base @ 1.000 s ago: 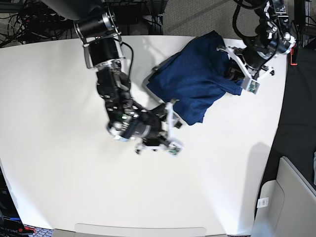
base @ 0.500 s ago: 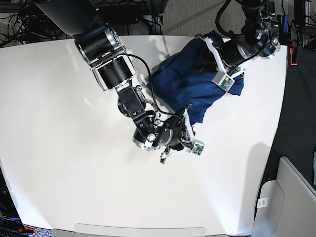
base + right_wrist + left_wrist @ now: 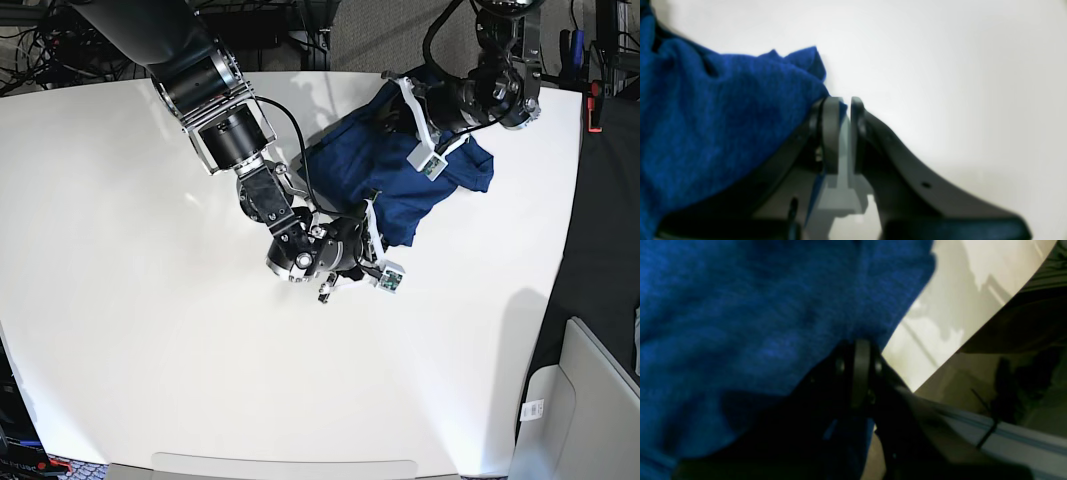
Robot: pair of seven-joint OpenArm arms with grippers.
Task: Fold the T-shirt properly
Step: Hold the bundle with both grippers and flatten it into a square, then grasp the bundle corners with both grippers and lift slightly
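The dark navy T-shirt (image 3: 372, 165) lies bunched at the back right of the white table (image 3: 130, 300). My right gripper (image 3: 374, 232) is at the shirt's lower tip. In the right wrist view its fingers (image 3: 830, 133) stand almost together, with the shirt's edge (image 3: 723, 110) beside the left one, not between them. My left gripper (image 3: 408, 128) is over the shirt's top right part. In the left wrist view the gripper (image 3: 862, 341) is shut, with its tip buried in the blue fabric (image 3: 740, 316).
The table's right edge (image 3: 572, 200) drops to dark floor. A grey bin (image 3: 590, 400) stands at the bottom right. Cables (image 3: 60, 50) lie beyond the back left edge. A red item (image 3: 594, 108) sits past the back right corner.
My right gripper has swung right and up to the shirt's lower tip. My left gripper has moved left over the shirt, and the fabric has hardly moved.
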